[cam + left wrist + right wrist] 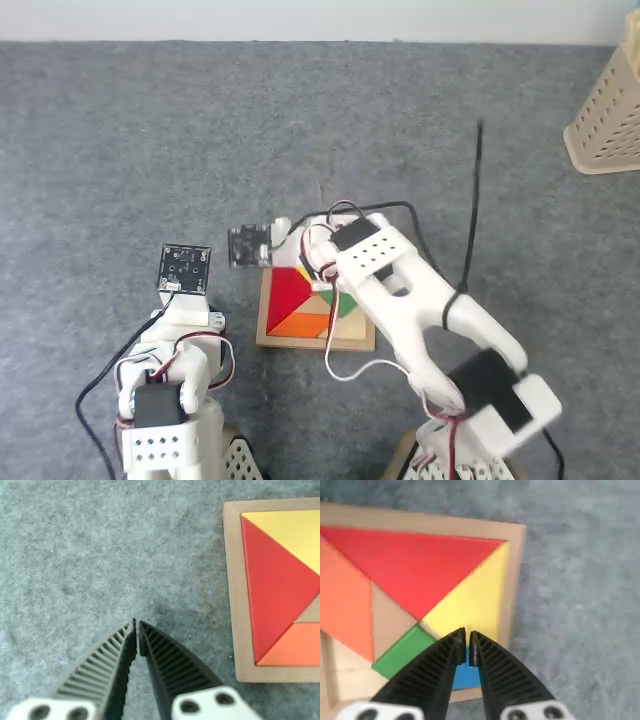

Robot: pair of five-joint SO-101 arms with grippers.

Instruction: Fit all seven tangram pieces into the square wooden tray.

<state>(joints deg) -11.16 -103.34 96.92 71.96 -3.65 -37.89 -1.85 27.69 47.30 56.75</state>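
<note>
High view, left to right. Left arm stands at the near left over grey carpet (150, 130). Left gripper (137, 626): jaws drawn together to a bare slit, nothing between them, tips over carpet. The square wooden tray (300, 343) lies beside it on its right, apart, no contact.

Tray sits mid-table, flat. Pieces seen inside:
- large red triangle (415, 565), one long edge along the rim
- large yellow triangle (470, 600), touching the red along a diagonal
- orange piece (345, 600), against the red on the other side
- green piece (402, 652) and blue piece (465, 677), towards the rim under the right arm

Pale wood patches show between the orange and the green. Cannot tell whether these are unpainted pieces or bare tray floor.

Right arm reaches across the tray. Right gripper (466, 634): jaws pinched nearly together, holding nothing, tips directly above the seam where the yellow triangle meets the blue piece. Contact with the pieces cannot be judged.

Judgement: late in the task, probably seating or checking the last pieces. The next move calls for settling whether the pale patches are gaps; if so, a nudge with closed tips to square the blue piece home, pushing gently so the neighbours do not ride up.

Beige perforated container (610, 110) at the far right edge, well apart.
</note>
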